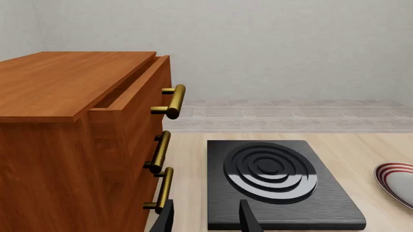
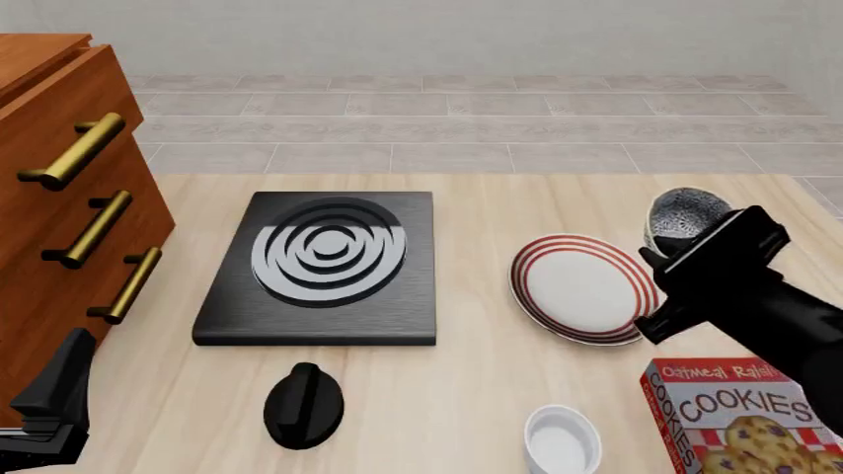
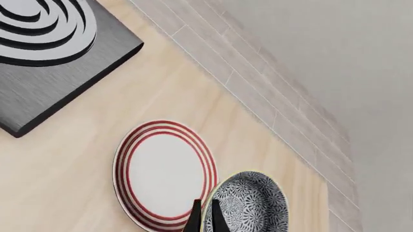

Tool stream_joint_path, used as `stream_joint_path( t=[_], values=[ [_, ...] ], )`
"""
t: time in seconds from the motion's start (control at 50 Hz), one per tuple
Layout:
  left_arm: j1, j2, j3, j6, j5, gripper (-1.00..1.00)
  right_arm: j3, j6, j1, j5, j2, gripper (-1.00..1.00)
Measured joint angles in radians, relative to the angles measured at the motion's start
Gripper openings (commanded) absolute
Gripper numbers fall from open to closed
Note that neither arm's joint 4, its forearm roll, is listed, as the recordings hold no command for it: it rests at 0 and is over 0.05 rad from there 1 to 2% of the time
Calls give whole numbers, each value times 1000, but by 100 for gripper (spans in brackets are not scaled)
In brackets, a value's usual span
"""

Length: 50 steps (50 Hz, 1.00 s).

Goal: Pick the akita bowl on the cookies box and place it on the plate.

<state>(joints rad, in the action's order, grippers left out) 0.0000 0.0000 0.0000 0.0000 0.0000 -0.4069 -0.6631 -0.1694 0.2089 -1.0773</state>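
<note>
cookies box [image 2: 744, 420] cropped, left claw [image 2: 46, 415] cropped

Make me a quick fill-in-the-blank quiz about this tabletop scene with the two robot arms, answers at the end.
1. The right gripper is pinching the rim of the akita ____.
2. The plate has ____ rings around its rim.
3. The stove burner lies between the wooden drawer cabinet and the ____.
4. The left gripper holds ____.

Answers: bowl; red; plate; nothing

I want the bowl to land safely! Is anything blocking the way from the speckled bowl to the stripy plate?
Nothing visible blocks it. The right claw holds the akita bowl by its rim, lifted just beside the plate, whose white middle is bare. The stove burner sits off to the side.
</note>
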Motion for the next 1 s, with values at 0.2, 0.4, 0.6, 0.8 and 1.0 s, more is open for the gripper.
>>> stream_joint_path(
  t=[0.2, 0.4, 0.6, 0.8, 1.0],
  values=[
    [0, 0, 0, 0, 0, 100, -50, 21, -16, -8, -67, -100],
    [0, 0, 0, 0, 0, 100, -80, 38, -28, -2, -130, -100],
    [0, 0, 0, 0, 0, 100, -101, 51, -39, -2, -167, -100],
    [0, 0, 0, 0, 0, 100, -115, 53, -45, 5, -199, -100],
    [0, 0, 0, 0, 0, 100, -130, 50, -48, 12, -236, -100]
  ],
)
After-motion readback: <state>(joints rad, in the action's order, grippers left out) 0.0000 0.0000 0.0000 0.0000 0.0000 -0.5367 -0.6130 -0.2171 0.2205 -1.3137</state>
